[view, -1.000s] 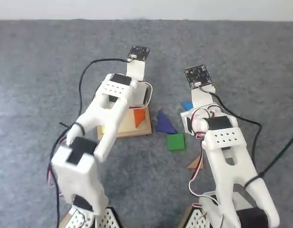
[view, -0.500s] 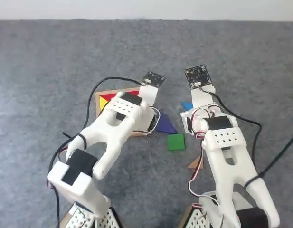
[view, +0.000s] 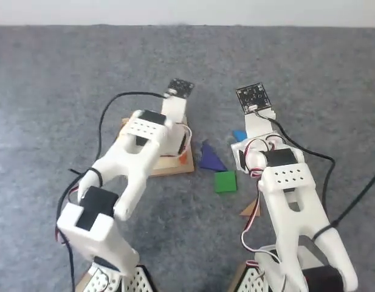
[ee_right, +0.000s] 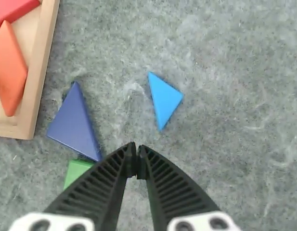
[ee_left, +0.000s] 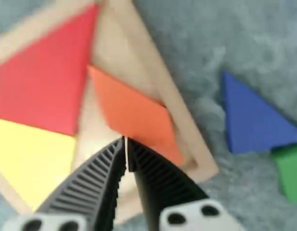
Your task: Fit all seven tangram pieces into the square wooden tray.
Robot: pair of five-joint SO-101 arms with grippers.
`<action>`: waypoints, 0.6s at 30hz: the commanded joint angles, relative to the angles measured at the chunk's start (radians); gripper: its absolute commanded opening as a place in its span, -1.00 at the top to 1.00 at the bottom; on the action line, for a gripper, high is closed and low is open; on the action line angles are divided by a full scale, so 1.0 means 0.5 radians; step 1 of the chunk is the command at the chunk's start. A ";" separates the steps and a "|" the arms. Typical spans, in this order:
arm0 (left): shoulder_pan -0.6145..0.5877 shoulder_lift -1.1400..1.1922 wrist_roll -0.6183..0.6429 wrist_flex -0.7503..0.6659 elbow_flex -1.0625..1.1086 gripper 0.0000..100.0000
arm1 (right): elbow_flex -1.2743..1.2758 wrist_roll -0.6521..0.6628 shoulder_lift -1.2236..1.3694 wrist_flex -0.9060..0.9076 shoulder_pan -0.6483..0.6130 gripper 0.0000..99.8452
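Note:
The square wooden tray (ee_left: pixel 188 140) holds a red triangle (ee_left: pixel 47 91), a yellow triangle (ee_left: pixel 32 159) and an orange parallelogram (ee_left: pixel 134 113) lying along its rim. My left gripper (ee_left: pixel 125 140) is shut, its tips just over the orange piece's edge. In the high view the left arm covers most of the tray (view: pixel 175 168). My right gripper (ee_right: pixel 136 159) is shut and empty above the carpet, between a light blue triangle (ee_right: pixel 163 98) and a dark blue triangle (ee_right: pixel 73 125). A green square (ee_right: pixel 77 171) touches the dark blue triangle.
Grey carpet covers the table. The dark blue triangle (view: pixel 210 158) and green square (view: pixel 225 181) lie right of the tray. The light blue triangle (view: pixel 239 134) sits beside the right arm. A tan triangle (view: pixel 250 208) lies close to that arm's base.
The left arm swung toward the dark blue triangle, then back over the tray. The orange piece, tilted up a second ago, now lies low by the rim. The right arm has stayed still.

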 commanded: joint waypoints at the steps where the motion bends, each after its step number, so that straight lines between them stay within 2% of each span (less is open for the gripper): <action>1: -0.058 -0.015 -0.052 -0.052 -0.146 0.98 | -0.012 0.028 -0.091 -0.029 0.011 0.98; 6: -0.046 0.083 -0.031 -0.126 -0.192 0.98 | -0.012 0.028 -0.091 -0.032 0.011 0.98; 11: -0.061 0.172 0.141 0.160 -0.333 0.98 | -0.012 0.028 -0.091 -0.032 0.011 0.98; 18: -0.092 -0.209 0.083 0.129 -0.029 0.98 | -0.012 0.028 -0.091 -0.032 0.011 0.98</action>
